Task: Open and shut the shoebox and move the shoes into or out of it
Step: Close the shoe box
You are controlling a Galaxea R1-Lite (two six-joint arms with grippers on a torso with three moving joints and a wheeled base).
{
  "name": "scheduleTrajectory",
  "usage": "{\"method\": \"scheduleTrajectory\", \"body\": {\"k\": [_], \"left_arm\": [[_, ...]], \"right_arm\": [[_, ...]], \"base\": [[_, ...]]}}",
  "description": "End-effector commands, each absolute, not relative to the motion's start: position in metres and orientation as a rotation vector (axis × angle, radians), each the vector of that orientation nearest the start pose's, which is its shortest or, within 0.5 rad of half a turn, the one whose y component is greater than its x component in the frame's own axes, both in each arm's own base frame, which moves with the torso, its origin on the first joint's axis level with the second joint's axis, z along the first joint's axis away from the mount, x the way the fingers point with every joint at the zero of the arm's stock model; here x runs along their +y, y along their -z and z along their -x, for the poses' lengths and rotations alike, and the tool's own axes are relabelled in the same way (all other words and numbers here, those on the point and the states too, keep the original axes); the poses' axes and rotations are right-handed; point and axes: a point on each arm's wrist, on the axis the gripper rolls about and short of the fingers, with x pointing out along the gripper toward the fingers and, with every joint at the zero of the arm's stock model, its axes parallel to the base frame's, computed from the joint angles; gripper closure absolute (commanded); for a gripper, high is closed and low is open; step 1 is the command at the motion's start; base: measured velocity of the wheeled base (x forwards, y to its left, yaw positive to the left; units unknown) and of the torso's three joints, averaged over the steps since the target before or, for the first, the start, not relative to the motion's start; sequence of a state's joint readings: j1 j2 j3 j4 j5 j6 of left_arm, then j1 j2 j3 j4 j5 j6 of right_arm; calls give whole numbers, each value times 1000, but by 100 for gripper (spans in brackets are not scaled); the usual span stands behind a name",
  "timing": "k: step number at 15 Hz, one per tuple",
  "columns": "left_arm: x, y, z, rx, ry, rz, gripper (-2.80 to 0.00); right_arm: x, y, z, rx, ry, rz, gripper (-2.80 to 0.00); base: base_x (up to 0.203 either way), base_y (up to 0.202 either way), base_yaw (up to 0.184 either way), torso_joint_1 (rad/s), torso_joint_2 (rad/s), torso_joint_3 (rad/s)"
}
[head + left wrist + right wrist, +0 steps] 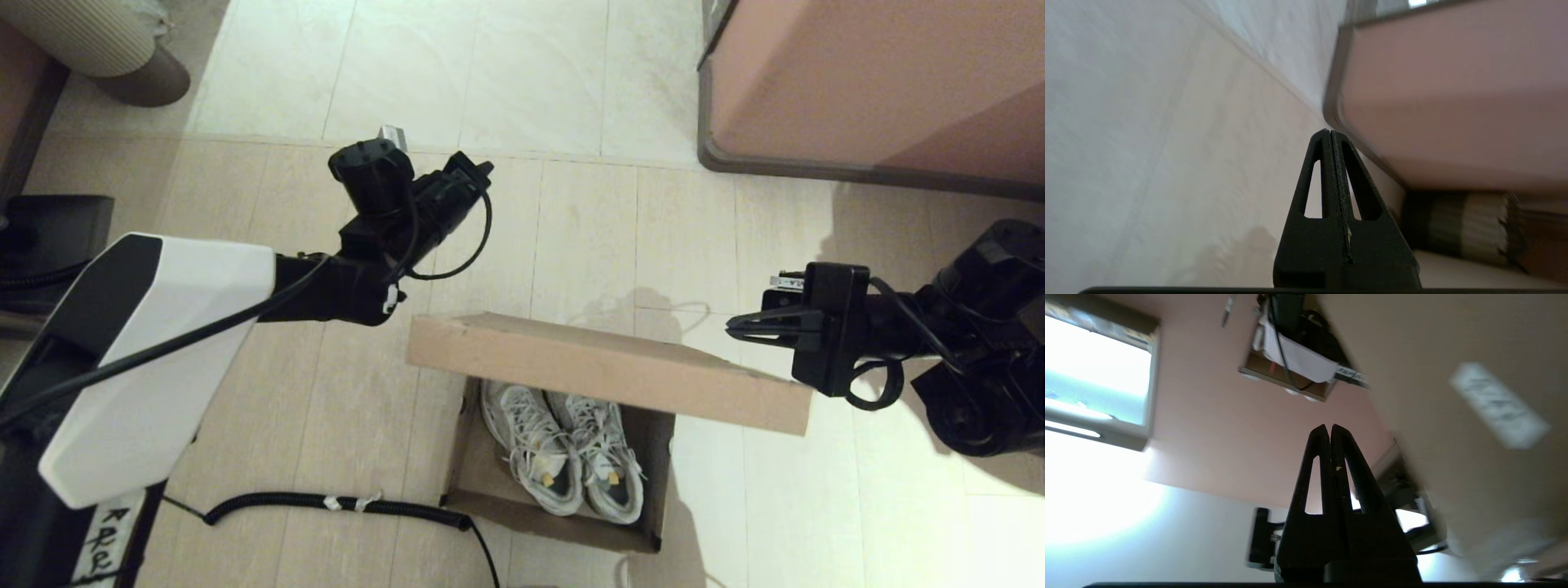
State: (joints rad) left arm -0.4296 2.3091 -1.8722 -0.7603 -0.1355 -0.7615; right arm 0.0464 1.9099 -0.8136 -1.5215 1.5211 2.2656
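The brown cardboard shoebox [478,482] sits on the floor in the head view. Its flap lid [604,371] stands raised over the far side. Inside, the two white lace-up sneakers [563,461] lie side by side, their toes hidden under the lid. My right gripper [731,327] is shut and empty, hovering close to the lid's upper right edge. In the right wrist view the lid's face with its white label [1498,404] lies beside the shut gripper [1329,426], apart from it. My left gripper [473,171] is raised behind the box's left side, shut and empty [1329,131].
A large pinkish-brown cabinet [882,82] stands at the back right and also fills part of the left wrist view [1453,102]. A coiled black cable [343,502] lies on the floor left of the box. A ribbed beige bin is at the far left.
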Motion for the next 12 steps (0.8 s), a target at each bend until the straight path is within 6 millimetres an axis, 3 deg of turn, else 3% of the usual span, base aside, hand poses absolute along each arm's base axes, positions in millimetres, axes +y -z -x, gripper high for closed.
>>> {"method": "scheduleTrajectory", "body": {"k": [1,3,6,9,11,12], "left_arm": [[-224,-260,-421,-79,708,792,0],[-245,-249,-398,-3,732,785,0],[-271,-230,-360,89,753,725,0],[-288,-198,-330,161,716,639,0],[-297,-177,-307,189,686,576,0],[-300,-172,-294,181,689,551,0]], "right_arm": [[41,-191,-309,1385,-1123,-1371,0],[42,-185,-306,1290,-1151,-1347,0],[47,-184,-314,914,-1024,-1549,0],[46,-184,-314,628,-895,-1636,0],[52,-176,-313,510,-797,-1596,0],[58,-167,-315,488,-664,-1570,0]], "base": [[0,0,0,0,0,0],[0,0,0,0,0,0],[0,0,0,0,0,0],[0,0,0,0,0,0],[0,0,0,0,0,0],[0,0,0,0,0,0]]}}
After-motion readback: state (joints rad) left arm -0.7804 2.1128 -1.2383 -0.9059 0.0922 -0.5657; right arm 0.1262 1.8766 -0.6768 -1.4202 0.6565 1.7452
